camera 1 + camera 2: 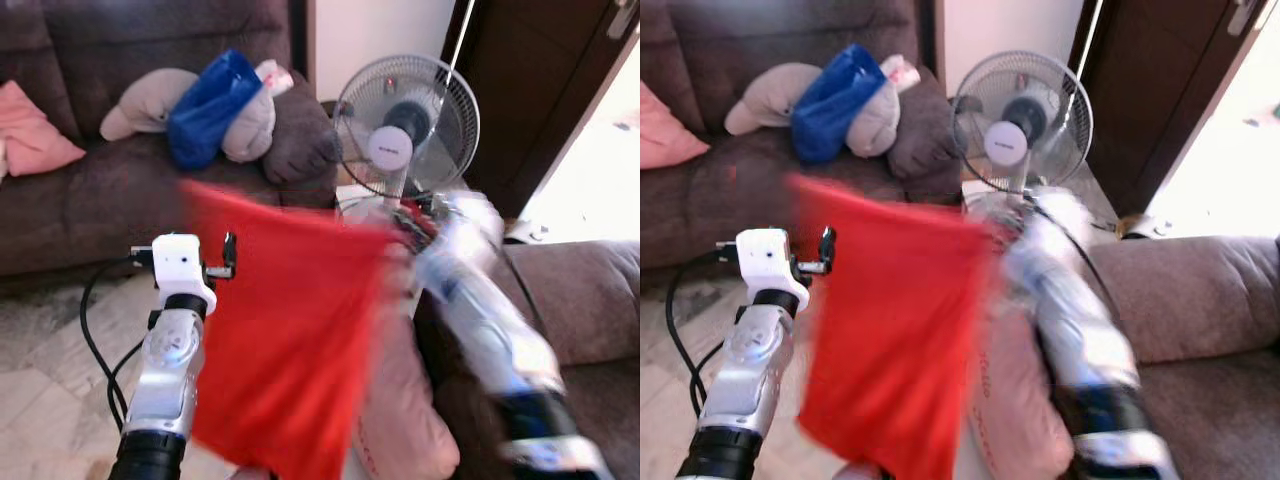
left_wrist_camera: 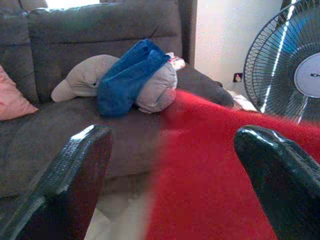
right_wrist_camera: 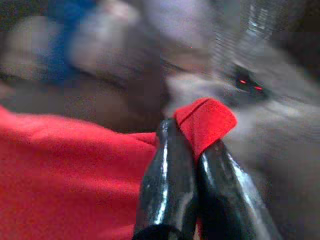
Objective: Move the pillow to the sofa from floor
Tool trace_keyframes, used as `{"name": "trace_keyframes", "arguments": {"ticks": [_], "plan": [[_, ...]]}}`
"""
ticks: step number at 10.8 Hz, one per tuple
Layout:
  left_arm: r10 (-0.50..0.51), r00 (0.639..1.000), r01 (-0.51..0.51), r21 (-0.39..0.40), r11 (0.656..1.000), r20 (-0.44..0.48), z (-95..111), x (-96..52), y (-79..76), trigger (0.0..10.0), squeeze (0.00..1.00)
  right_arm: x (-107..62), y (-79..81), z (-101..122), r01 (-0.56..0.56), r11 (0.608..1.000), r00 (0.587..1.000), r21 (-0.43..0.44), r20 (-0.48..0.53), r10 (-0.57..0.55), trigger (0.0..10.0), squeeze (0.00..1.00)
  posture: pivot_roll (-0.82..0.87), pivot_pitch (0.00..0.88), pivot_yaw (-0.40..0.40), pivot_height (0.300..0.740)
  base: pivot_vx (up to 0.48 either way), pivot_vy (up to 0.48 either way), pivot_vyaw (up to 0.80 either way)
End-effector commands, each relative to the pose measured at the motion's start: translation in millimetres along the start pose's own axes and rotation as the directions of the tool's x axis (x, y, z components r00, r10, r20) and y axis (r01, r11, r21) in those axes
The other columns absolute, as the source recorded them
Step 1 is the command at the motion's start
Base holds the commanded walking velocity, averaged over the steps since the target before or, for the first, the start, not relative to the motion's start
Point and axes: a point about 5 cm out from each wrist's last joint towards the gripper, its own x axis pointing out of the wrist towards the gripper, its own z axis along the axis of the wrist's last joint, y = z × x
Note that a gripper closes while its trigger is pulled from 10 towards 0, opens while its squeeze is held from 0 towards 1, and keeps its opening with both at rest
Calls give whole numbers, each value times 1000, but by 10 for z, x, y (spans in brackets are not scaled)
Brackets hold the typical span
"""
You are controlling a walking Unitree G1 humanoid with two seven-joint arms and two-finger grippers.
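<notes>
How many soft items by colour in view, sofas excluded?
Red: 1, red pillow pinched at a corner by the right tool
Pink: 2, pink cushion, pink pillow
Blue: 1, blue cloth
Beige: 1, beige bundle
Total: 5

Head eyes look forward-down; wrist cameras sit close; all share the sofa (image 1: 120, 190).

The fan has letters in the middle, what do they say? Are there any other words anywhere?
Fan hub label: dark letters, too blurred in the eye views; the left wrist view shows just the start, maybe "KN", cut off at the edge.
Pink pillow behind the red pillow: cursive red writing, too blurred to read.
Nothing else readable.
</notes>
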Motion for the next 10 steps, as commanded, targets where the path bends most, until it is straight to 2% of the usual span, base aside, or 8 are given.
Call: {"name": "trace_keyframes", "arguments": {"ticks": [1, 2, 4, 7, 10], "plan": [[-16, 1000, 15, -16, 1000, -7, -6, 11, -45, 10000, 0, -22, -221, -135, 125, 992, 992, 23, -18, -125, 10000, 0, 68, 0, -16, 740, 0, 0, 0], [-21, 1000, 21, -21, 1000, -7, -3, 7, -58, 10000, 0, -43, -257, -233, 135, 991, 990, 20, -37, -134, 10000, 0, 70, 0, -14, 740, 0, 0, 0], [-24, 1000, 24, -22, 999, -4, 2, -2, -57, 10000, 0, -46, -207, -422, 125, 992, 990, -12, -65, -126, 10000, 0, 74, 2, -13, 740, 0, 0, 0], [-25, 1000, 25, -21, 999, -2, 3, 5, -68, 10000, 0, 3, -227, -453, 169, 985, 984, -40, -54, -171, 10000, 0, 73, 1, -14, 740, 0, 0, 0], [-21, 1000, 20, -31, 999, -22, -42, -28, -69, 10000, 0, 11, -170, -556, 95, 993, 991, -64, -91, -100, 10000, 0, 74, 4, -17, 740, 0, 0, 0]]}}
